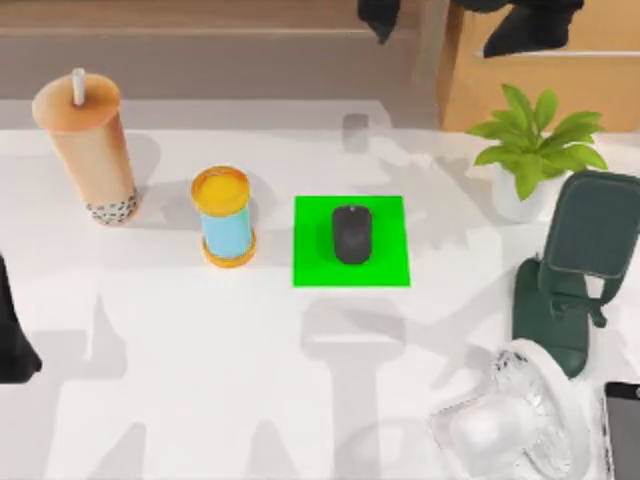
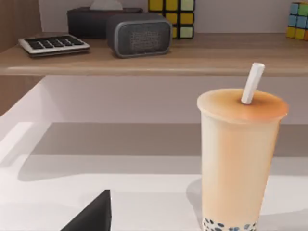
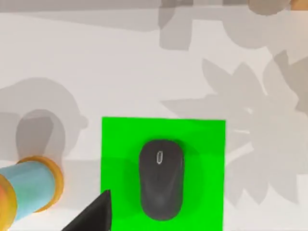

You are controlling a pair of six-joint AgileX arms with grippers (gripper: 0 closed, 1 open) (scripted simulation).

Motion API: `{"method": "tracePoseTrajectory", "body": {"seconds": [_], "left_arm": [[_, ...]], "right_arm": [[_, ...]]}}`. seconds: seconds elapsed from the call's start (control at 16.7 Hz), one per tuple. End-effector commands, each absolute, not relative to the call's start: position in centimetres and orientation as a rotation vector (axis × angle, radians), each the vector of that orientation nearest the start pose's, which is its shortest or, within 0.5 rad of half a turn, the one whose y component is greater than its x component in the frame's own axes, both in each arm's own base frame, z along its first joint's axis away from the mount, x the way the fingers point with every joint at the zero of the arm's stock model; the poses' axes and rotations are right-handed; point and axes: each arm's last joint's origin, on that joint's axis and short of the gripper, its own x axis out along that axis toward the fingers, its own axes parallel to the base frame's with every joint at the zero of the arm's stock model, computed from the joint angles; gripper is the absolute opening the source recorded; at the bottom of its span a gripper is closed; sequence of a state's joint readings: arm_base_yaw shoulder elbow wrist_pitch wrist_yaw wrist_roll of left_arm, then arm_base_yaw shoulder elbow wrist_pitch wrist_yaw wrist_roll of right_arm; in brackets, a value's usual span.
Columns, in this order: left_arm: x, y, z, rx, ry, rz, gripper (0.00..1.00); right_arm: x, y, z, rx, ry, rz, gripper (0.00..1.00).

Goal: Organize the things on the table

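Note:
The tall orange-beige bubble tea cup (image 1: 88,150) with a white straw stands upright at the back left of the white table (image 1: 200,380); the left wrist view faces it (image 2: 239,154). A small black rounded gadget (image 1: 351,234) lies on the green square patch (image 1: 312,262), and the right wrist view looks straight down on it (image 3: 161,179). The clear-caged white fan (image 1: 512,420) lies at the front right. Beside it, the grey-screened smartphone (image 1: 624,432) is cut off by the right edge. My left gripper (image 1: 12,345) sits low at the left edge. My right gripper (image 1: 378,18) hangs high over the back.
A light-blue can with an orange lid (image 1: 225,215) stands left of the green patch. At the right are a potted plant (image 1: 535,150) and a dark green phone stand (image 1: 572,270). A wooden shelf (image 2: 159,55) behind the table carries a calculator, a speaker and cubes.

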State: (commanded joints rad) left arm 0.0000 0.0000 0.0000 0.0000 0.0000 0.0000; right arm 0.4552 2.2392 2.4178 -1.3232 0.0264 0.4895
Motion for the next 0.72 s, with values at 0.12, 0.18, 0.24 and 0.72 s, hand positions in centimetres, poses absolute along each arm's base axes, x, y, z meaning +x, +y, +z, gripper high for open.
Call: {"method": "tracePoseTrajectory", "body": {"seconds": [0.12,0.18,0.24,0.72], "left_arm": [[10.6,-0.1,16.0,0.0,0.0,0.0,1.0],[10.6,-0.1,16.0,0.0,0.0,0.0,1.0],[10.6,-0.1,16.0,0.0,0.0,0.0,1.0],[10.6,-0.1,16.0,0.0,0.0,0.0,1.0]], "right_arm": [[39.5,18.3,33.5,0.158,1.17,0.096,1.0],[38.5,17.0,33.8,0.161,1.178,0.081,1.0],[37.3,15.6,34.0,0.164,1.189,0.064,1.0],[25.6,7.1,28.1,0.166,1.373,-0.079,1.0]]}}
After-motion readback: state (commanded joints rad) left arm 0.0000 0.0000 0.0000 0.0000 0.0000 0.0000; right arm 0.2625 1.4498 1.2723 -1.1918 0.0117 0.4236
